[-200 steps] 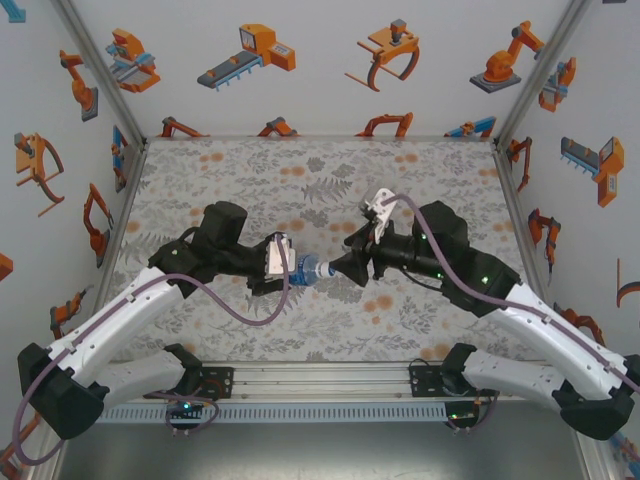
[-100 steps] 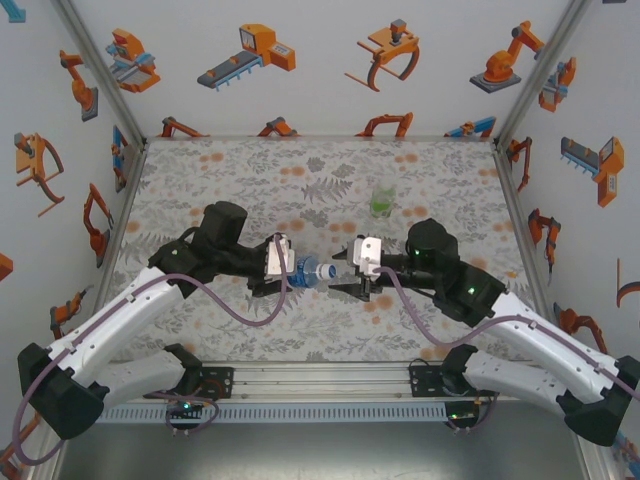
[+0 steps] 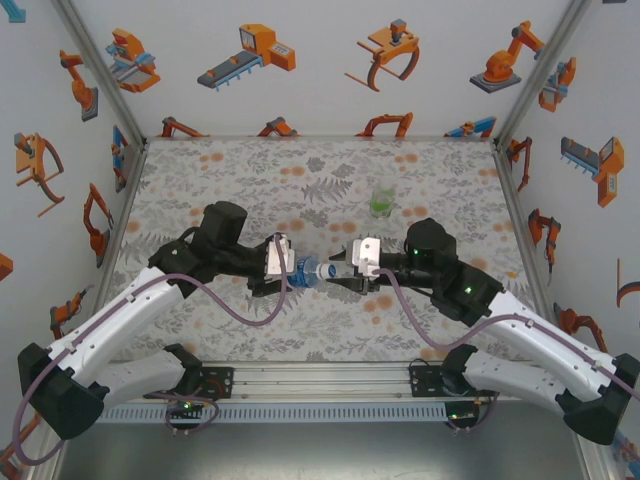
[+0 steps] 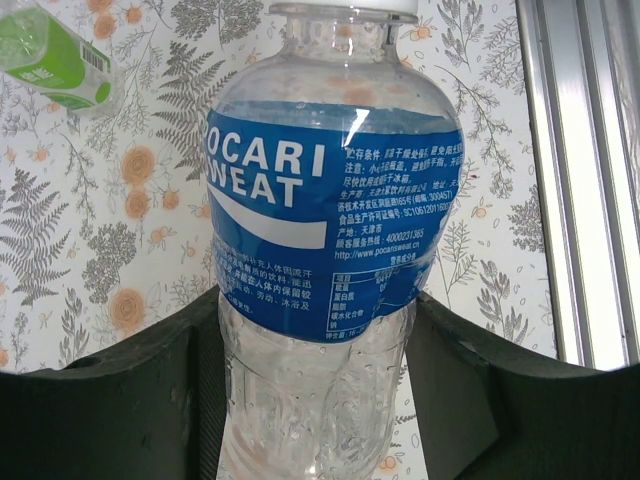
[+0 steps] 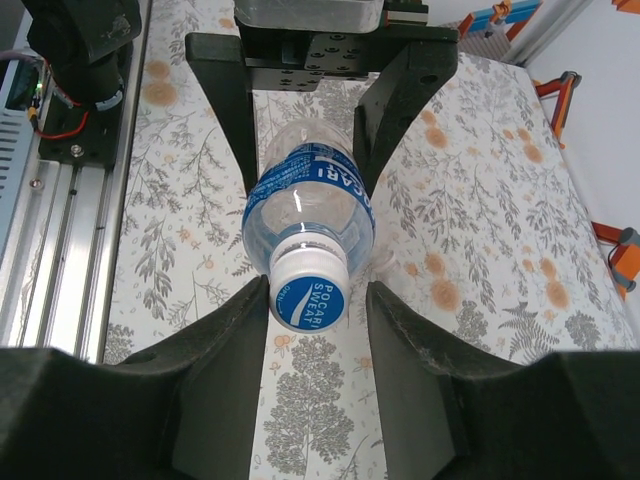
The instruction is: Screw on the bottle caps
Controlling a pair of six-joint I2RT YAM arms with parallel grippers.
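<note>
The patterned table (image 3: 200, 180) lies under both my arms, which meet over its middle. Over the last second my right wrist has rolled back to level, and the green bottle (image 3: 382, 197) it was covering now stands in plain sight behind it, upright and well apart from the work.

My left gripper (image 3: 288, 270) has not budged. It is clamped across the body of the blue-label bottle (image 4: 330, 220), holding it on its side above the table with the neck pointing at my other arm.

My right gripper (image 5: 310, 305) has drawn its jaws in and now straddles the white cap (image 5: 308, 293) sitting on that neck. One finger looks to touch the cap's rim and the other stands just beside it. Whether I truly have a bite on it yet I cannot tell.

I judge this to be a reset between twists: wrist unwound, jaws coming back onto the cap for another turn. The cap seems seated but not yet tight.
</note>
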